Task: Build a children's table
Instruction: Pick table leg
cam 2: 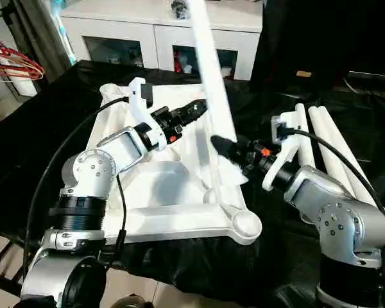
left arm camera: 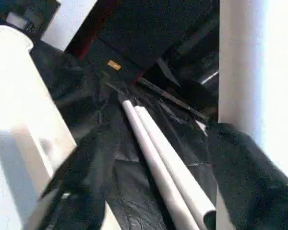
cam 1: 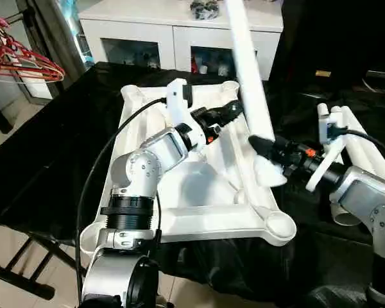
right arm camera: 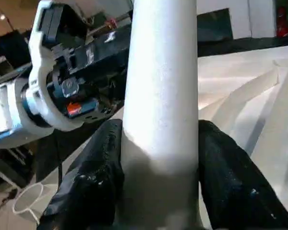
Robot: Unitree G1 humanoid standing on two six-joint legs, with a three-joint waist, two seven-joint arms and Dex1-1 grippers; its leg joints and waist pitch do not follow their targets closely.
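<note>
The robot's silver left forearm [cam 1: 144, 168] is reaching up from the near edge over the table top [cam 1: 179, 212], which is lying upside down, ribbed underside up, on a black cloth [cam 1: 51, 147]. At its end the left gripper [cam 1: 233, 110] is pointing at the white leg [cam 1: 247, 70] that is rising steeply and leaning toward the cabinet; the left wrist view is showing its two black fingers [left arm camera: 240, 177] spread apart, the leg running past just beside one of them, and I cannot tell whether that finger is touching it. The right gripper [right arm camera: 158, 167] is clamping the same leg lower down, one black finger pressed on each side of the round shaft, near the top's right edge. The leg's lower end is held in the air over that edge, in plain view below the gripper's fingers and not yet seated. Further right, three more legs [cam 2: 324, 138] are lying side by side on the cloth, well apart from the top. Behind everything a white cabinet with glass doors [cam 1: 173, 38] is standing, and red hangers [cam 1: 19, 58] are hanging at the far left
</note>
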